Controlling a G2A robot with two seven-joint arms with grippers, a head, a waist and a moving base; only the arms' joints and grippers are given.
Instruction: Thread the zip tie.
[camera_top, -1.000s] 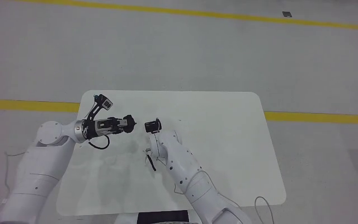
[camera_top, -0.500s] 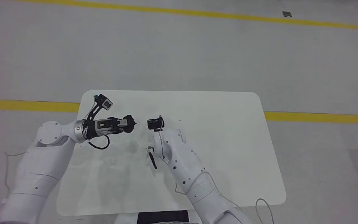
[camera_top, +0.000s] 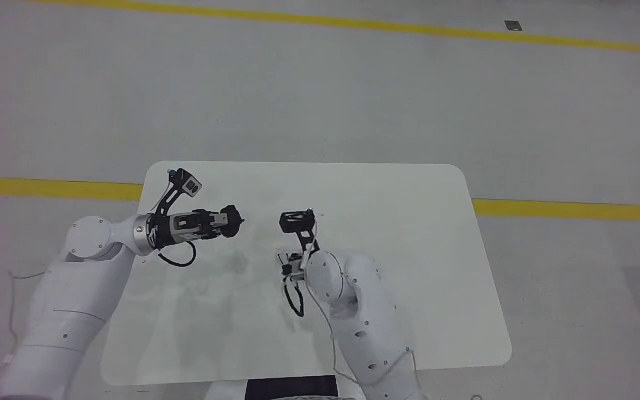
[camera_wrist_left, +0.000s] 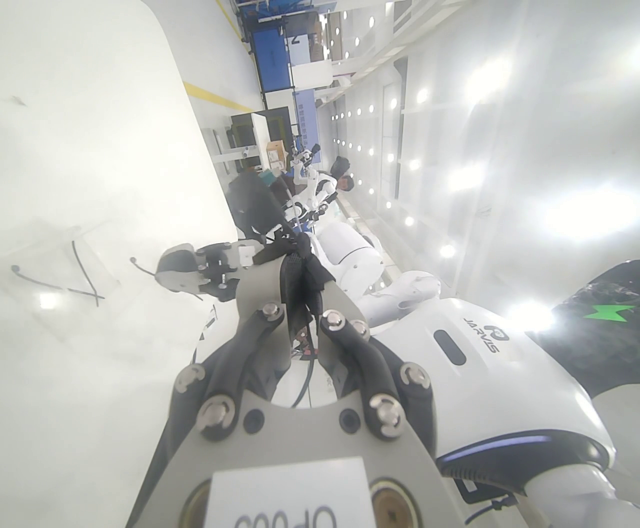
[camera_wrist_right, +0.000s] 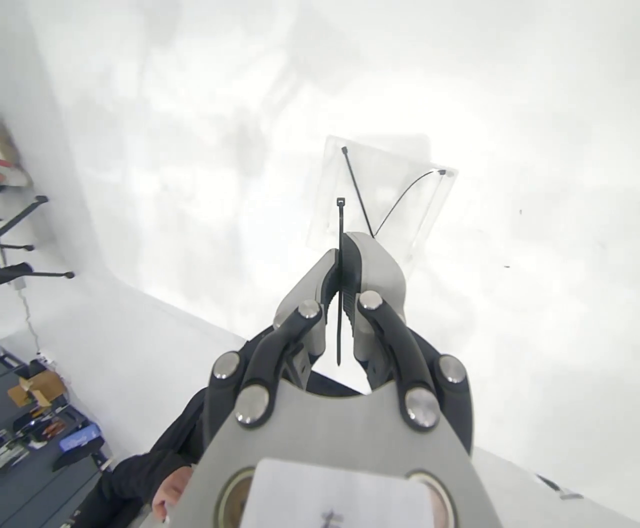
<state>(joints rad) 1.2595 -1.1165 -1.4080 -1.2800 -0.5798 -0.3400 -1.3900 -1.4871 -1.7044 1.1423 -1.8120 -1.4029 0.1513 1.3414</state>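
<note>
Right gripper: jaws clenched on the zip tie, gripping it partway along the strap. The tie lies along the line of the fingers. Its square head pokes out past the fingertips and its tail runs back between the fingers towards the wrist. From the top view this gripper sits over the middle of the table, pointing mostly down at the table. The tie is carried clear of the surface.

Left gripper: jaws pressed together at the tips. Cannot tell whether anything is pinched between the dark pads. From above it is level with the right gripper and to its left, and it points across at it. The two are near but apart, with bare table showing between them.

Beyond the right gripper's fingertips a clear tray lies flat on the table. It holds spare ties, two of them. One is straight and the other bowed. Their tail ends come together at the tray's nearer side, and their heads lie apart at the farther side.

Farther on, the table's rounded far edge gives onto grey floor with a yellow line running across it.
</note>
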